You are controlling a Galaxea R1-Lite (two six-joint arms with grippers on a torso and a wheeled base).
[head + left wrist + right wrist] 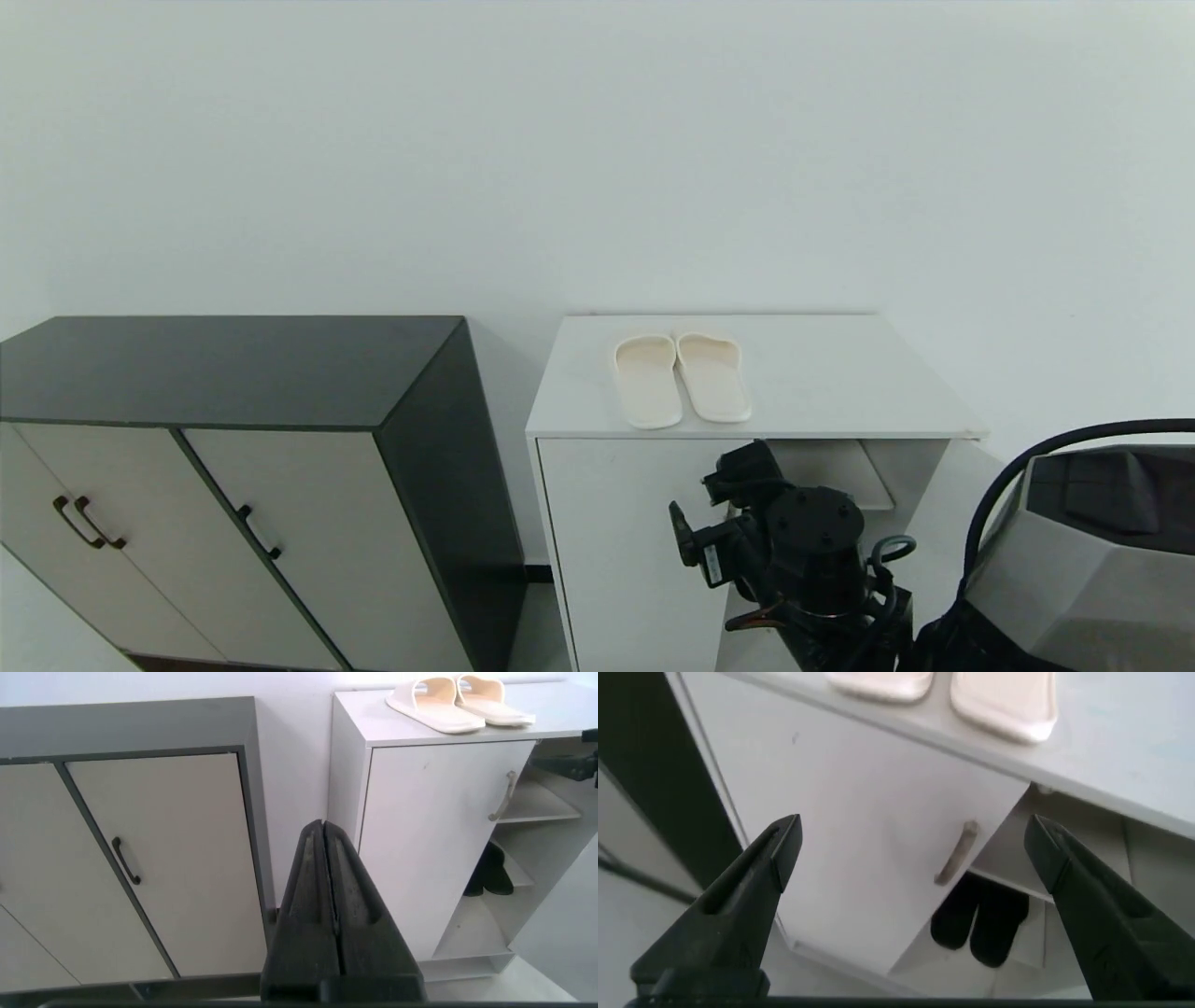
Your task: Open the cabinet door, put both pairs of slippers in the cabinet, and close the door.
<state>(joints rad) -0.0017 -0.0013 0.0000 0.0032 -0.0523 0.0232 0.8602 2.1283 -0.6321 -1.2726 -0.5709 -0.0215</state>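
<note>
A cream pair of slippers (681, 378) lies side by side on top of the white cabinet (840, 373), also seen in the left wrist view (460, 700) and the right wrist view (948, 691). The cabinet's right half stands open, showing a shelf (840, 476). A black pair of slippers (980, 922) stands inside on a lower shelf (493, 873). The cabinet's left door (625, 541) is closed, with a handle (955, 854) at its edge. My right gripper (913, 835) is open in front of that handle, holding nothing. My left gripper (324, 831) is shut and empty, well back from both cabinets.
A dark cabinet (233, 369) with beige doors (159, 859) and black handles stands left of the white one, with a narrow gap between them. A plain white wall rises behind both. My right arm (803, 551) is low before the open compartment.
</note>
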